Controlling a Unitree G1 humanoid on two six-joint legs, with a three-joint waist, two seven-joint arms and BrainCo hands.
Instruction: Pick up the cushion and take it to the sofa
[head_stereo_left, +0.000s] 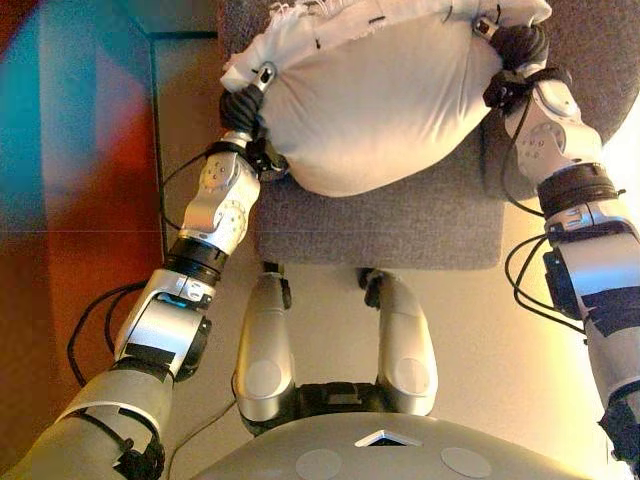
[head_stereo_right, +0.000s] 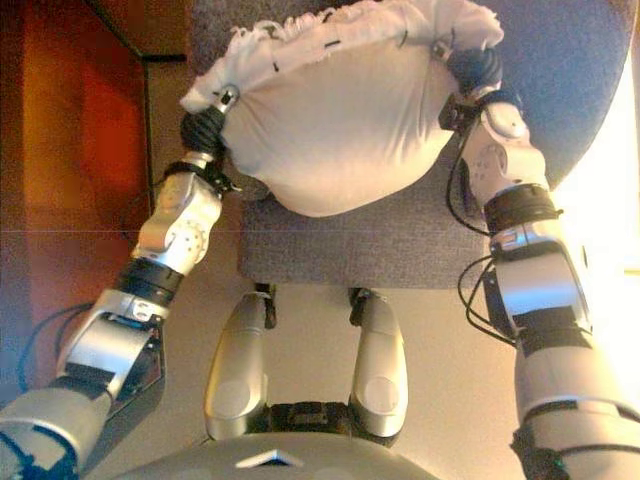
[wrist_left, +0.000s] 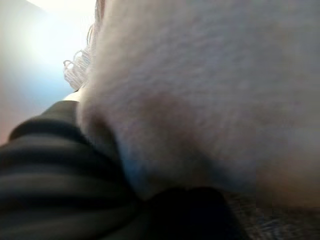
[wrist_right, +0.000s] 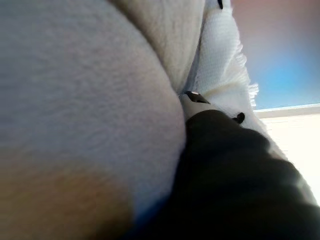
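While both arms reach forward, the white cushion (head_stereo_left: 385, 100) sits clamped between the two hands above the grey sofa seat (head_stereo_left: 400, 225); the left hand (head_stereo_left: 243, 108) presses against the cushion's left end, dark ribbed cover showing, one silver fingertip visible at the upper edge; the right hand (head_stereo_left: 515, 45) presses against the right end in the same way; on either side most of the fingers are buried in or behind the fabric, so I cannot tell whether they are curled or straight; the wrist views show white fabric hard against each dark cover, and the right one also a silver fingertip pressing into the fabric; a fringed edge (head_stereo_left: 300, 12) of the cushion lies along its far side; the cushion's underside bulges down toward the seat, contact unclear; a red-brown wall panel (head_stereo_right: 80, 150) stands at left.
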